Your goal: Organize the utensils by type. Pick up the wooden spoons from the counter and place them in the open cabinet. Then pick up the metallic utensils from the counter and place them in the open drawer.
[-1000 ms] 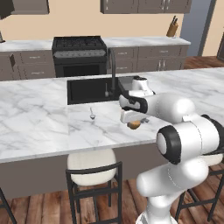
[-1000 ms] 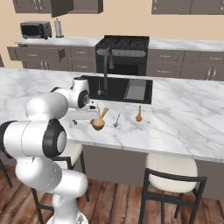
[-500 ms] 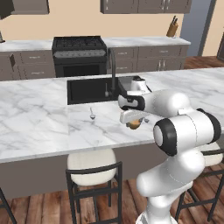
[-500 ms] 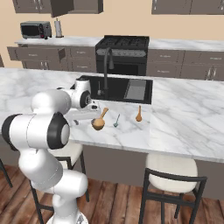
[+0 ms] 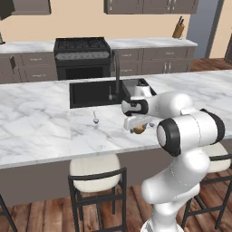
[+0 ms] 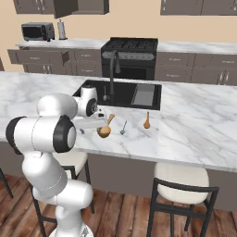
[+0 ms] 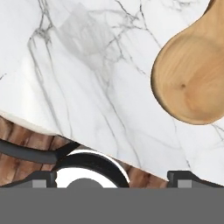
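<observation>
table (image 7: 87, 87) front edge lower left, bare marble mid-frame | wooden spoon (image 7: 192, 83) upper right, round pale bowl | claw (image 7: 111, 177) width: cannot tell

Home kitchen, marble island counter (image 5: 41, 131) with sink (image 6: 124, 93), stove (image 5: 82, 50), cabinets, toaster oven (image 6: 38, 31)

Marble island (image 6: 194, 120) with black sink (image 5: 93, 93), black stove (image 5: 82, 47); tan walls, wood floor (image 6: 129, 217), cushioned stools (image 5: 95, 170)
</observation>
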